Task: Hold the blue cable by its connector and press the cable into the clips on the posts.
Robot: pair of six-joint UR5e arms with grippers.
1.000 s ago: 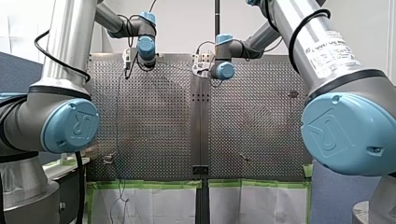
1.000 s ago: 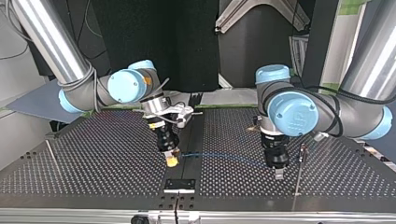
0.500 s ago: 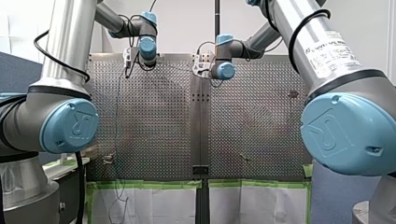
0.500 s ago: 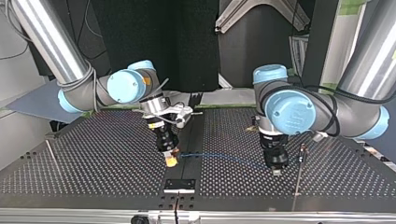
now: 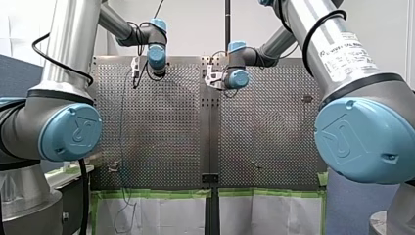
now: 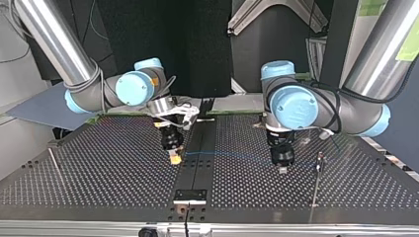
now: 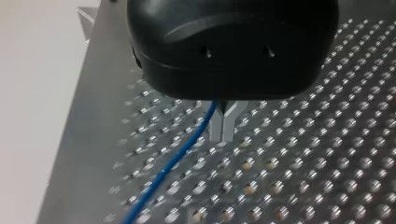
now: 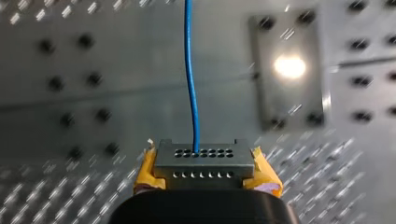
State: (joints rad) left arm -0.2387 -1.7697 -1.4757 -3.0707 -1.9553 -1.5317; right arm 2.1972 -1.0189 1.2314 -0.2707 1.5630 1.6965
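"Blue cable (image 8: 190, 84): where is it gripped?"

"At its connector (image 8: 204, 158), pinched between the yellow pads (image 8: 148, 170) of my right gripper (image 8: 205, 164); that block gives a firm handle. My left gripper (image 7: 222, 136) has its metal fingers (image 7: 215, 130) pressed together, and the cable runs up into the fork above them."

"Why two holds?"

"So it stretches straight between them above the table (image 6: 99, 168), I judge, ready for lowering. A thin post (image 6: 315, 187) stands near my left gripper; its clip is too small to make out."
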